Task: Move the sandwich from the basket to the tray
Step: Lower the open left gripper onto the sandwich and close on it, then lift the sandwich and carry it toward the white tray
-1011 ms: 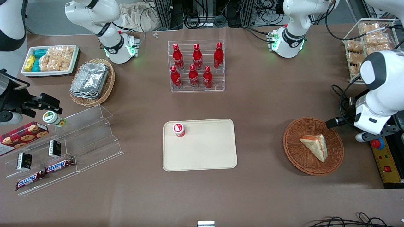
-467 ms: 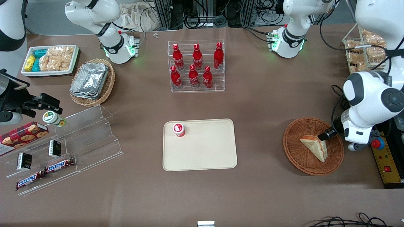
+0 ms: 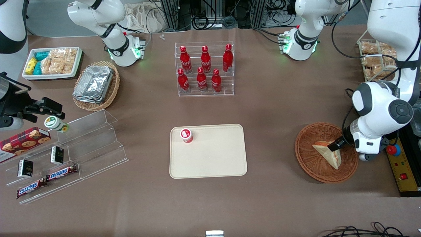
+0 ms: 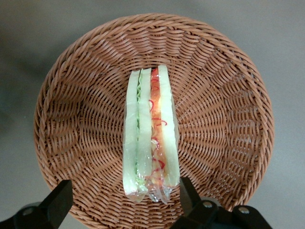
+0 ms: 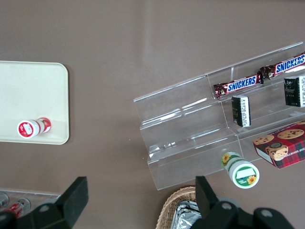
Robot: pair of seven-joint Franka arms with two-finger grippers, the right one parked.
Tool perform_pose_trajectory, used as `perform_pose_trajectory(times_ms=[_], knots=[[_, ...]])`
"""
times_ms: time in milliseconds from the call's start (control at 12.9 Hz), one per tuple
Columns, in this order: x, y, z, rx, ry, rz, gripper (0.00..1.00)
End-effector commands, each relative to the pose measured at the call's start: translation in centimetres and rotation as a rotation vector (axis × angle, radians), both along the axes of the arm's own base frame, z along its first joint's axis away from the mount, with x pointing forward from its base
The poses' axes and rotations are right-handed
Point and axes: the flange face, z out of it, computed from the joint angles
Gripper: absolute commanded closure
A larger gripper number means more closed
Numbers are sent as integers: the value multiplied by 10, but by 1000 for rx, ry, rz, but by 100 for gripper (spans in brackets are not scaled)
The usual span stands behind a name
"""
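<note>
Two bars on the clear acrylic stepped shelf (image 3: 82, 144) read SNICKERS: the Snickers bars (image 5: 257, 78) lie end to end on its lowest step, at the parked arm's end of the worktop (image 3: 283, 105). Beside them stand two small dark packets (image 3: 56, 155) whose print is too small to read, a red tartan cookie box (image 3: 23, 140) picturing chocolate-chip cookies, and a small white cup (image 5: 240, 168) with a green lid label showing a flower. A clear tiered rack (image 3: 205, 89) holds six red Coca-Cola bottles (image 3: 205, 69). A white bin of bagged snacks (image 3: 52, 62) and a pale wicker basket of foil trays (image 3: 96, 85) sit near the parked arm's base, and a wire rack of bagged snacks (image 3: 375, 59) stands at the working arm's end.

The tray (image 3: 210, 161) lies in the middle of the worktop, well apart from the gripper (image 3: 336, 145), and carries a small white bottle with a red cap (image 3: 186, 135) near one corner. Nothing stands between tray and basket.

The basket (image 4: 228, 76) sits directly under the gripper, and the sandwich (image 4: 150, 133) lies inside it, standing on edge with its green and orange-red filling facing the wrist camera. The jaws are spread wide, one finger on each side of the sandwich's nearer end, still above it and with no contact. They hold nothing.
</note>
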Motion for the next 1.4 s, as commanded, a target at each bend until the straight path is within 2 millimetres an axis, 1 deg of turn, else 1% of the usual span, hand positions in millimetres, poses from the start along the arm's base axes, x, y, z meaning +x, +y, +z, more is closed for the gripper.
perform_pose_trajectory(times_ms=[0,78,389,467,544,622,700,778,1011,1167,1322], knots=[[7,-2,-10,-7,-8,27,0],[9,-1,-14,-8,-15,32,0],[12,0,-43,-10,-35,38,0],[13,0,-49,-12,-34,39,4],[13,-1,-54,-15,-40,50,34],[15,-2,-52,-11,-46,90,73],[17,-4,-50,-9,-52,110,100],[19,-5,-49,-9,-55,120,100],[27,-10,-30,-13,-68,154,100],[29,-11,-2,-9,-46,160,100],[29,-12,41,10,-11,148,100]])
